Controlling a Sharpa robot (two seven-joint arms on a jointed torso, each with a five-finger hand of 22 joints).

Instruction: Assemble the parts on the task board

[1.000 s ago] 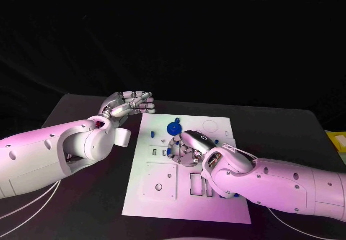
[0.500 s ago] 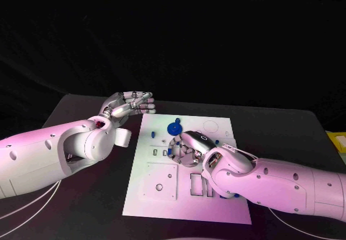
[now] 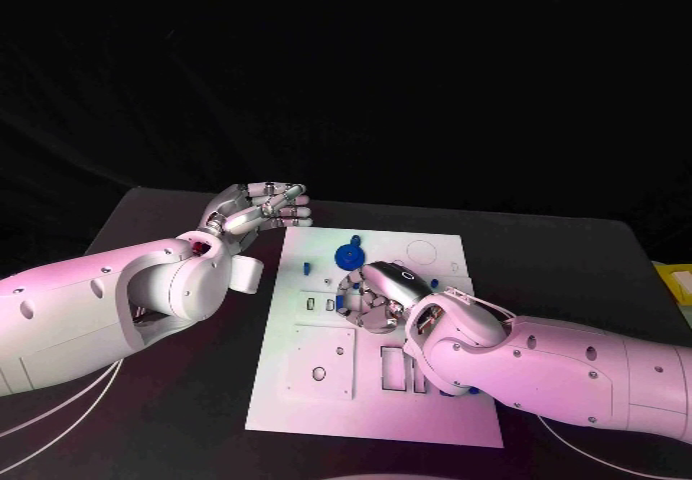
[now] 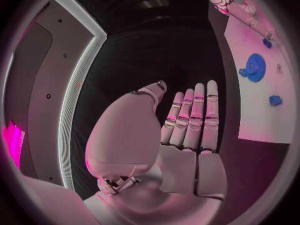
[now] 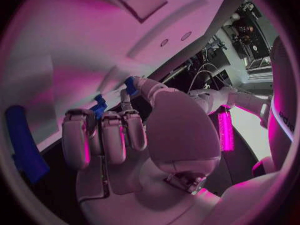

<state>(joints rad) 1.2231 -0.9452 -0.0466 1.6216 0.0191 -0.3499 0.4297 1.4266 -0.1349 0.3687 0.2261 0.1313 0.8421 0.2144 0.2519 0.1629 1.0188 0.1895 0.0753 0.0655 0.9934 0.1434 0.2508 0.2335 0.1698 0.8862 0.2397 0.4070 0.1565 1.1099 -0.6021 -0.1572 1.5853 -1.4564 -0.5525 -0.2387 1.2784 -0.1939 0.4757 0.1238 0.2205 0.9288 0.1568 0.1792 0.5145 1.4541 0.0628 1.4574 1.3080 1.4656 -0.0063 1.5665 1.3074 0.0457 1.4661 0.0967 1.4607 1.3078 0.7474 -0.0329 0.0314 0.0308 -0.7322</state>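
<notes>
Black worktop (image 3: pixel 173 220) carrying the white task board (image 3: pixel 433 400). Left hand (image 3: pixel 263 208) parked beside its far corner, fingers straight, together, empty. Right hand (image 3: pixel 378 298) low over mid-board, curled fingers (image 5: pixel 103 135) seemingly pinching a small blue part (image 5: pixel 99 106), probably for seating.

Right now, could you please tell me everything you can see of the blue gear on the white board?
The blue gear is a round, toothed disc that looks like plastic, with a hub at its middle. It sits flat on the far part of the white board, just beyond the right hand, which does not plainly touch it. A smaller blue piece sits right against its rim in the left wrist view.
</notes>
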